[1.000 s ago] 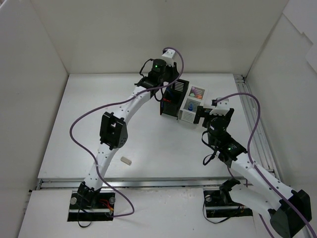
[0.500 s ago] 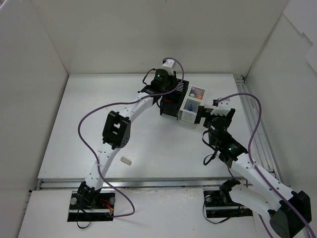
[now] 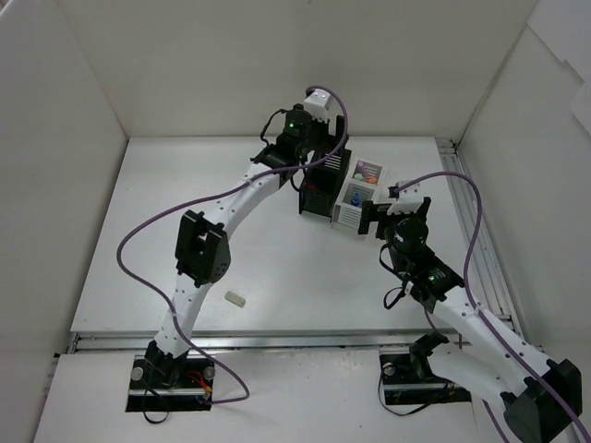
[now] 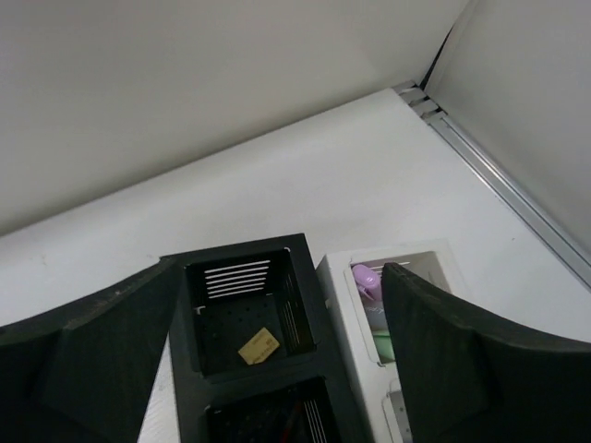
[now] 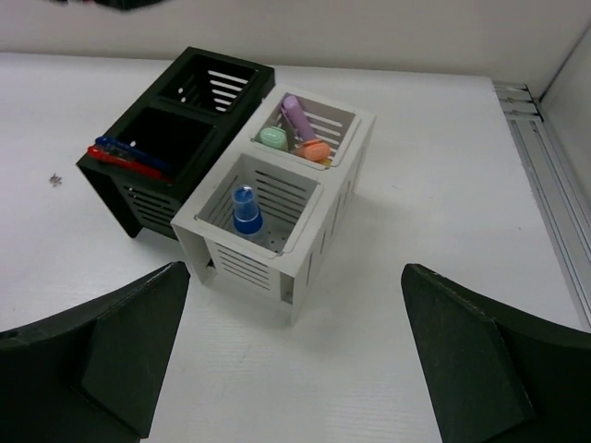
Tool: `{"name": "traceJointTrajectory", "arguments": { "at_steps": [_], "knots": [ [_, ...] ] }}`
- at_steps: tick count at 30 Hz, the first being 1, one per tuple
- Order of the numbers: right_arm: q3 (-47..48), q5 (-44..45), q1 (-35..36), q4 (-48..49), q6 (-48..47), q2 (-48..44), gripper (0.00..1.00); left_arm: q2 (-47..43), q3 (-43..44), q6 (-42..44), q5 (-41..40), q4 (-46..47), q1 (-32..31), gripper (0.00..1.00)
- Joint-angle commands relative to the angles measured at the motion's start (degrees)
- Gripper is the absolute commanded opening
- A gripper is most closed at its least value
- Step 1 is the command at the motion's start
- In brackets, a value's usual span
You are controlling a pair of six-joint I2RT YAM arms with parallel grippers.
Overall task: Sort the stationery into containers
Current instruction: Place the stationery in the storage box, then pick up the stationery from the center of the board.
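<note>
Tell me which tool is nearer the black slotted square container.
Left. The left tool is above the black container; the right tool sits past the neighbouring white container.

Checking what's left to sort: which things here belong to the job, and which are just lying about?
Job: black container, white container, pens, blue-capped tube, pink marker, beige eraser, loose white eraser.
Lying about: table specks, side rail.
</note>
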Motion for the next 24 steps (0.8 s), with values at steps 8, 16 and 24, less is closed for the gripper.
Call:
{"name": "traceJointTrajectory", "arguments": {
  "at_steps": [8, 16, 24],
  "knots": [
    [10.5, -17.6, 7.9, -3.6, -13.4, 9.8, 0.98, -37.3, -19.1, -3.4, -0.9, -8.8, 6.7, 1.0],
    [22.1, -21.7, 19.9, -3.1, -15.7, 31.4, 0.98, -74.8, -67.7, -20.5, -25.0, -22.8, 9.7, 1.0],
    [32.8, -33.1, 32.5, -1.6, -15.5, 52.6, 0.98, -93.0, -80.4, -35.2, -33.5, -45.9, 11.4, 1.0]
  ]
}}
